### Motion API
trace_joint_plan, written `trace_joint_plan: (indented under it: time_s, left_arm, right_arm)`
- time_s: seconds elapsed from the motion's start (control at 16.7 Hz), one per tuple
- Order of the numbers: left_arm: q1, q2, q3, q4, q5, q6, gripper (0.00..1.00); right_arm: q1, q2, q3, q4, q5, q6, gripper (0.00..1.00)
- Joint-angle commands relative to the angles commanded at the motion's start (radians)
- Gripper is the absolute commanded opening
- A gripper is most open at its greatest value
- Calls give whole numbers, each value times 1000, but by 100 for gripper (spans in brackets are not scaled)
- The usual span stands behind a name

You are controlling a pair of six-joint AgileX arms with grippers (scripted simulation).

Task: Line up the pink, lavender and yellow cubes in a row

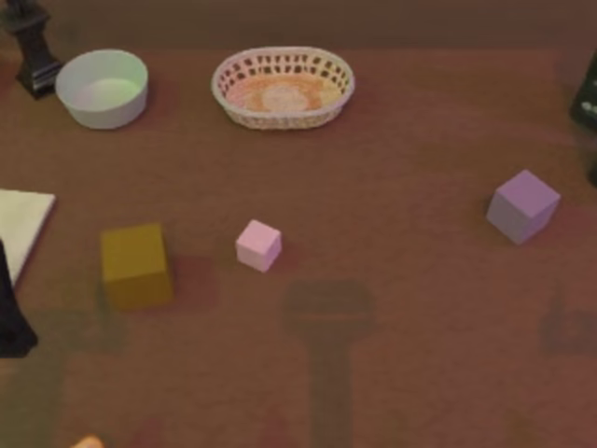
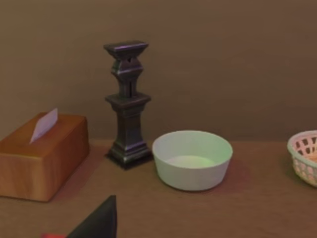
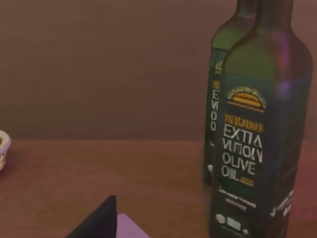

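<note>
On the counter (image 1: 392,280), the yellow cube (image 1: 136,264) sits at the frame's lower left, the pink cube (image 1: 258,245) just right of it near centre, and the lavender cube (image 1: 523,205) well apart at the right edge. So lavender lies nearest the right arm, whose wrist view catches its corner below. Neither claw's tips show; I cannot tell their state.

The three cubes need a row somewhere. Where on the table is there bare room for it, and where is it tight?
Widest bare stretch: between the pink cube and the lavender cube, below the basket. The near strip under the cubes is also bare. Tighter at the left: the yellow cube sits near a white sheet, with the bowl and a dark stand behind.
</note>
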Motion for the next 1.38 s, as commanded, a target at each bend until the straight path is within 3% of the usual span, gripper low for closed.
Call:
trace_joint_plan:
  time_s: [0.3,0.54,1.38]
  left_arm:
    - [-20,61,61,-40,2,0,100]
    - [-79,291,283,-176,3,0,100]
    - [-393,1819,1491,-943,7,2,100]
  right_arm:
    - [0,0,0,0,0,0,100]
    - [0,0,0,0,0,0,100]
    - [0,0,0,0,0,0,100]
